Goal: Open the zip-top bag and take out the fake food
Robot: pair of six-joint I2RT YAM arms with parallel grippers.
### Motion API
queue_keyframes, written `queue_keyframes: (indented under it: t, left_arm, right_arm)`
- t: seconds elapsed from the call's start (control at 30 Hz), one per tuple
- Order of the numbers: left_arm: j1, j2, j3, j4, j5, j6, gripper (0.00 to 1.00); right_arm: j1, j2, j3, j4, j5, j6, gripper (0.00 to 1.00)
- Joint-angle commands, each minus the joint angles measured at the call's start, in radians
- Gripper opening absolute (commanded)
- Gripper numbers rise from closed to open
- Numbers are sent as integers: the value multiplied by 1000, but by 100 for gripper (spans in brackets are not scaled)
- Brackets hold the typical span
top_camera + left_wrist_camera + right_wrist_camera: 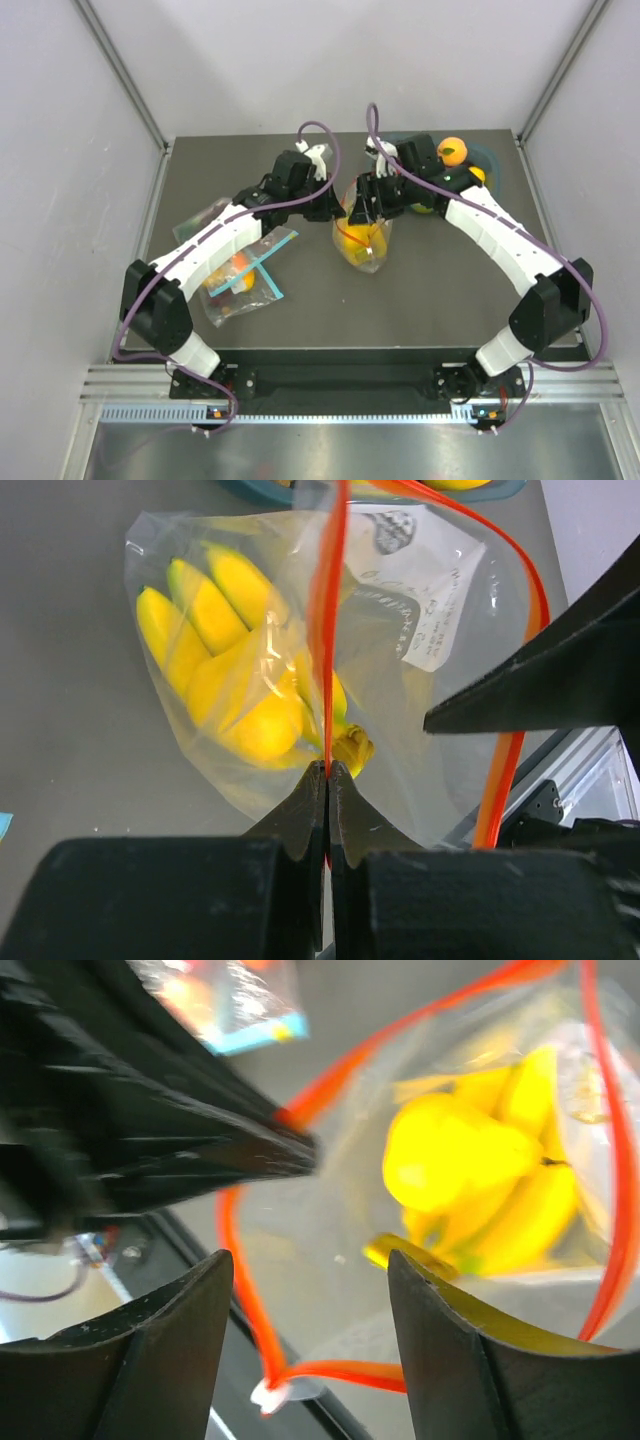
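Pinching hard on the red-orange zip strip (327,630), the left fingers (300,805) are closed on one lip of the zip-top bag (366,243). Right fingers (165,1360) stand wide with nothing gripped, just right of the bag mouth. The bag is held up over the middle of the table (430,300); cannot tell if its bottom touches. Fake food (235,670) sits inside, banana bunch and lemon low in the bag; grapes not made out.

Step, as I judge it: mouth looks partly parted, so widen it and then get the fruit out. To do it well:
- Keep the left pinch on the stiff strip, not the thin film.
- Close the right fingers on the opposite lip, also on the strip.
- Pull straight apart with no twist, or the film may slip and the bag drop.

Views:
- Left wrist shows the closed pinch and the white label patch (440,600).
- Right wrist shows the strip as an open loop and its own gap.
- Top shows blue-strip bags (245,282) left of the bag, and beyond it to the right a bowl (492,160) with an orange fruit (452,150).
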Motion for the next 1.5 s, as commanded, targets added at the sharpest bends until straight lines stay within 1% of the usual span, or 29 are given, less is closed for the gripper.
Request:
queue_keyframes:
  t: [0.0,0.13,0.33,0.47,0.63,0.77,0.93,1.13,1.33,1.47]
  left_arm:
    - [-13,-57,-20,68,-21,-13,0]
    - [-14,-70,-40,68,-41,-12,0]
    - [-14,-87,-69,66,-50,-14,0]
    - [-16,-91,-82,66,-47,-16,0]
    - [-14,-88,-85,65,-39,-16,0]
    - [-14,-85,-80,66,-28,-14,0]
    - [-16,-77,-75,66,-19,-5,0]
    - [-14,-51,-57,56,-11,9,0]
    - [-14,-42,-42,45,-34,32,0]
    - [-14,-25,-32,46,-25,38,0]
  right_arm:
    - [15,-5,-13,-72,147,-66,62]
    - [16,-8,-67,-40,186,-71,62]
    - [59,36,-73,-6,261,-86,64]
    - [72,67,-69,52,268,-75,65]
    - [98,110,-61,109,347,-78,68]
    - [101,119,-108,228,390,-68,70]
    - [114,171,-95,256,425,-69,73]
    - [136,173,-84,280,384,-77,73]
    - [134,124,-44,200,249,-123,72]
    - [133,142,49,73,154,-190,70]
